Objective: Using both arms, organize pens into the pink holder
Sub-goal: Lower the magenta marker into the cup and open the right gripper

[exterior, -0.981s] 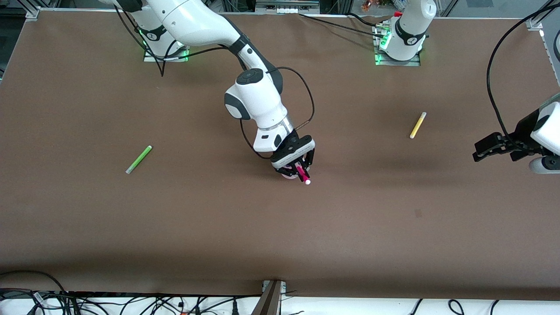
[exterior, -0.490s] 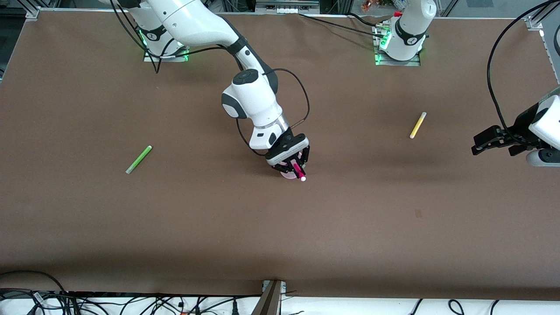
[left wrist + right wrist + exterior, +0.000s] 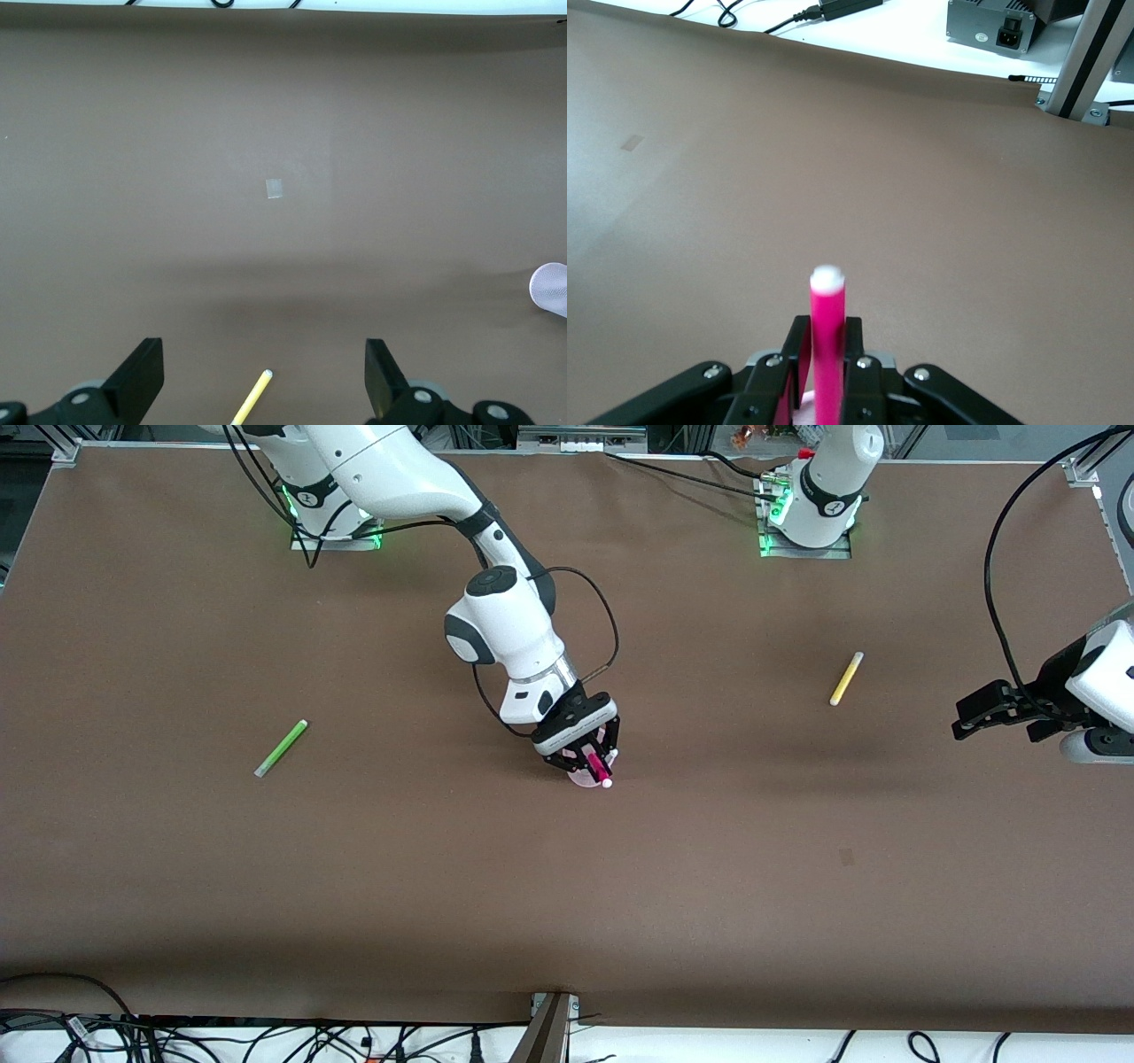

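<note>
Right end effector, clamped on magenta pen, has crept over holder; pen steeply tilted. Left end effector waits, spread apart.

The pink pen, magenta with a white tip, is clamped between the closed fingers of the right gripper, tilted, its tip poking out just past them. Directly under that gripper sits the holder, a small pale pink round cup, mostly hidden by it. The green pen lies flat, well apart from that gripper toward the right arm's end. The yellow pen lies flat near the open left gripper.
</note>
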Robot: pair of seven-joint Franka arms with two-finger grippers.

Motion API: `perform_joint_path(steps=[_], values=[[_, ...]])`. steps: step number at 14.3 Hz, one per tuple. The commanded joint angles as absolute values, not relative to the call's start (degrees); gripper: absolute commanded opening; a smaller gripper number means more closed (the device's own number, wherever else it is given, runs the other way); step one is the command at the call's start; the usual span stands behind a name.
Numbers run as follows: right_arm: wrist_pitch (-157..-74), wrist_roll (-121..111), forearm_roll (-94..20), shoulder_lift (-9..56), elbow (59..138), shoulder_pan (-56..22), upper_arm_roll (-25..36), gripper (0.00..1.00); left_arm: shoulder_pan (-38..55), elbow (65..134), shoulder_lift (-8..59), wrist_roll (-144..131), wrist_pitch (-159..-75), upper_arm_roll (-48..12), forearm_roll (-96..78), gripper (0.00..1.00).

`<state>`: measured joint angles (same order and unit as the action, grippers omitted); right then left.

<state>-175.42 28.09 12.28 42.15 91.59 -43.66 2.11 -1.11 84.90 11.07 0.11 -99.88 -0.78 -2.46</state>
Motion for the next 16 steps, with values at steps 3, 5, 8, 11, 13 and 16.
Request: perform_joint_path(steps=[3, 5, 8, 11, 13, 16], values=[[-176.1, 29.7, 13.5, 37.8, 97.1, -44.6, 3.4, 0.54, -1.2, 84.5, 11.2, 1.2, -99.8, -1.3, -2.6, 1.0], [-176.0, 29.6, 13.5, 37.0, 96.9, -44.6, 3.5, 0.96, -1.1, 84.5, 11.2, 0.9, -99.8, -1.3, -2.6, 1.0], [-172.1, 28.9, 13.4, 35.1, 96.2, -44.5, 4.7, 1.0, -1.1, 84.4, 12.0, 1.1, -99.8, -1.4, -2.7, 1.0], [-158.2, 28.4, 12.8, 33.8, 90.1, -43.8, 4.7, 1.0, -1.2, 84.1, 12.0, 1.3, -99.9, -1.4, -3.3, 1.0], [-150.5, 28.7, 12.6, 32.2, 88.4, -43.4, 4.8, 1.0, -1.1, 84.1, 12.0, 0.7, -99.8, -1.6, -3.3, 1.0], [-140.9, 28.6, 7.8, 27.5, 88.5, -40.6, 4.9, 1.0, -1.1, 83.7, 11.9, 0.6, -99.8, -1.8, -3.5, 1.0]])
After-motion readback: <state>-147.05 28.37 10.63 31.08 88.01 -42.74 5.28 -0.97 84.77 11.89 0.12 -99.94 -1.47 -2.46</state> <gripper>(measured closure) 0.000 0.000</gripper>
